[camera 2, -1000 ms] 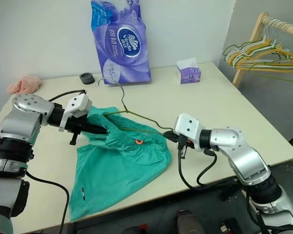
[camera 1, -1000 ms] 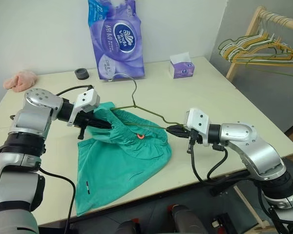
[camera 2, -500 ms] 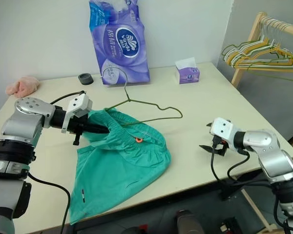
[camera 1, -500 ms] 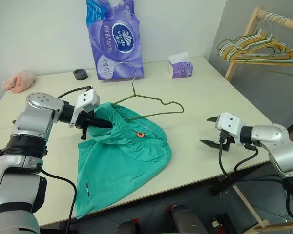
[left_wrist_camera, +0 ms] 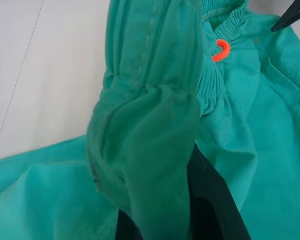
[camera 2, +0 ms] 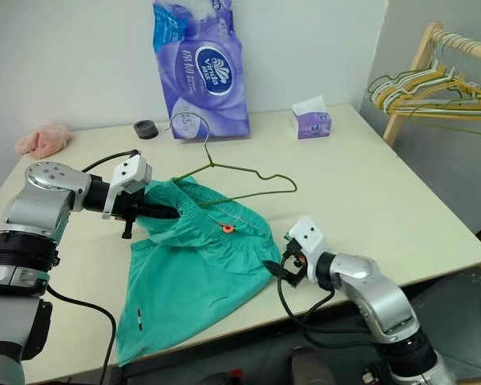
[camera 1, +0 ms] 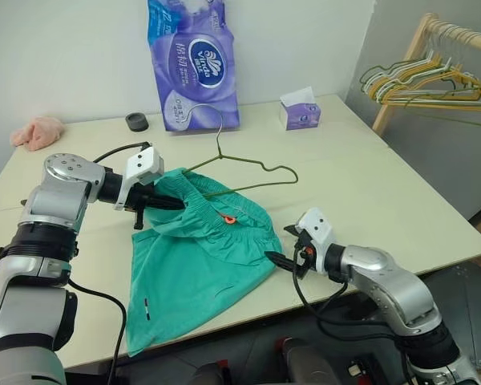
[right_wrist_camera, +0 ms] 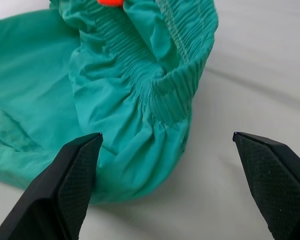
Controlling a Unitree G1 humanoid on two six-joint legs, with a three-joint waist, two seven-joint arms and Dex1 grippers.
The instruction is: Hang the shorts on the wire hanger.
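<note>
One shorts [camera 1: 200, 257] and one wire hanger [camera 1: 248, 170] on the table [camera 1: 369, 184]. Left gripper [camera 1: 173, 204] pinched shut on the waistband's left end. Right gripper [camera 1: 282, 245] spread wide, waistband's right end just ahead between its fingers [right_wrist_camera: 72, 172].

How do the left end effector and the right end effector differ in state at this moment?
The left end effector is shut on the shorts at the waistband; the right end effector is open and holds nothing. The left is raised above the table; the right is low beside the waistband's other end. Both point at the shorts.
</note>
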